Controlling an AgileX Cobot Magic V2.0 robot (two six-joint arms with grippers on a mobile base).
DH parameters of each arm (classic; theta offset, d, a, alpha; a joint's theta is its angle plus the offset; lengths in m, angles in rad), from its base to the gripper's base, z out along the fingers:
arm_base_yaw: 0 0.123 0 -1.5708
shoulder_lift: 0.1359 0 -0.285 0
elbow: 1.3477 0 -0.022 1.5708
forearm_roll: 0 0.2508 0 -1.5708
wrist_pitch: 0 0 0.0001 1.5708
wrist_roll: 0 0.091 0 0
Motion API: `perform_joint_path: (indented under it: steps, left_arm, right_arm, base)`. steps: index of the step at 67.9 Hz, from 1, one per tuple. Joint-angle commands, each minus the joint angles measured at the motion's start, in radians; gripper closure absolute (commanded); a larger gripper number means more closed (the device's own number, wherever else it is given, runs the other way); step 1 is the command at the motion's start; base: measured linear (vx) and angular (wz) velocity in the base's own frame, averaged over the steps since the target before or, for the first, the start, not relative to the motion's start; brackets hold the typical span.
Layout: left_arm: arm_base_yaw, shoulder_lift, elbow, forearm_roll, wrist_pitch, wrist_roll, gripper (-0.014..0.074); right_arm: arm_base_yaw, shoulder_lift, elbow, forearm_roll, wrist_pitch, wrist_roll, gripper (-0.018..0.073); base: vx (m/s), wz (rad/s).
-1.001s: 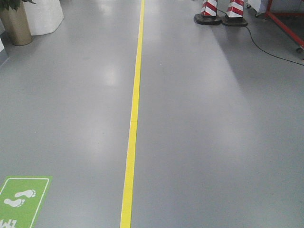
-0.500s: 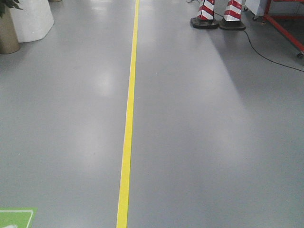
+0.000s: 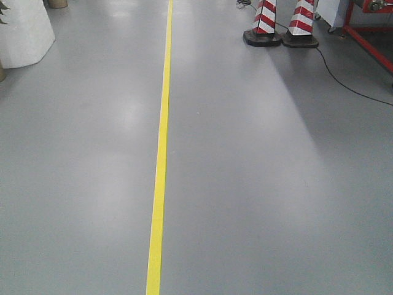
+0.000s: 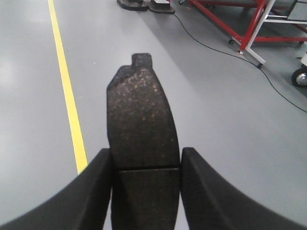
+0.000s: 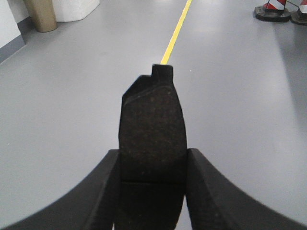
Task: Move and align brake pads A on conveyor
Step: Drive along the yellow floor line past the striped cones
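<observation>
Green footprint floor sticker gone from front view, striped cones [image 3: 264,24] nearer; we carry one dark grey speckled brake pad [image 4: 141,139] clamped in left gripper [image 4: 145,191], another [image 5: 153,139] in right gripper [image 5: 152,191]; conveyor unseen, placing and aligning remain.

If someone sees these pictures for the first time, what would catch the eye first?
Each wrist view is filled by a dark brake pad, the left pad and the right pad, each clamped between black jaws over grey floor. In the front view, a yellow line runs up the floor, with two red-and-white cones at top right.
</observation>
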Motion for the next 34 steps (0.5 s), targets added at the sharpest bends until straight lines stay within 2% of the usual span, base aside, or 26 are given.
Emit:
perform_joint_path:
  steps: [1, 34]
  left_arm:
    - [-0.001, 0.009, -0.029, -0.002, -0.091, 0.0, 0.0602]
    - [-0.001, 0.009, -0.029, -0.002, -0.092, 0.0, 0.0602]
  right_arm:
    - [-0.006, 0.007, -0.028, -0.019, -0.088, -0.008, 0.0564]
    - [-0.006, 0.008, -0.028, -0.019, -0.088, -0.008, 0.0564]
  base:
    - [0.63, 0.0]
    - [0.69, 0.07]
